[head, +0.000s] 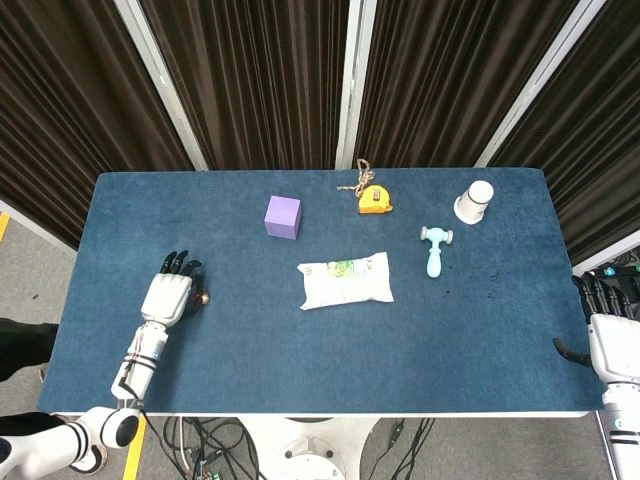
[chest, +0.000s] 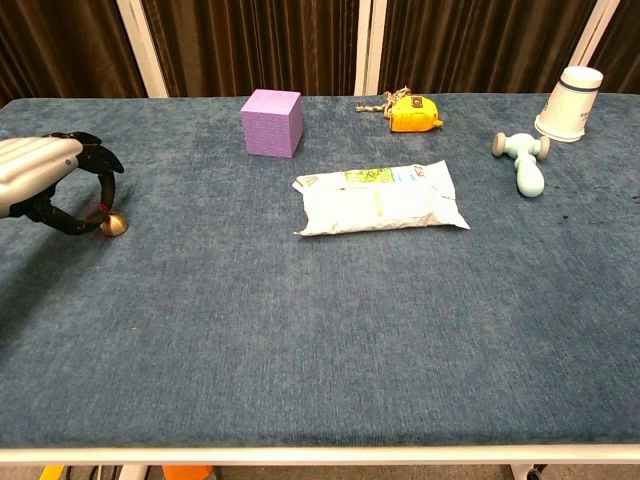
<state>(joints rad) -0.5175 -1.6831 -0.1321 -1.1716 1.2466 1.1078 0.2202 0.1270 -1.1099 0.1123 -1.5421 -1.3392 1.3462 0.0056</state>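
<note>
At worktop (chest: 300, 340) left edge, left hand (chest: 45, 180) fingers (chest: 70, 222) pinch small brass bell (chest: 114, 226) resting on cloth; right hand (head: 610, 335) off edge, fingers' state unclear.

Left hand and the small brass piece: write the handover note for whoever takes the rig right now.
Left hand: low over the table's left side, pinching a small brass-coloured bell that sits at or just above the cloth; contact with the cloth cannot be told.
Right hand: off the table's right edge, holding nothing, fingers apart.
Untouched: purple cube, white packet, yellow tape measure, light blue toy hammer, upturned paper cup.
Done: bell is in the left hand's grip, low near the left edge.
Left: the fingers have not let go of it yet.
</note>
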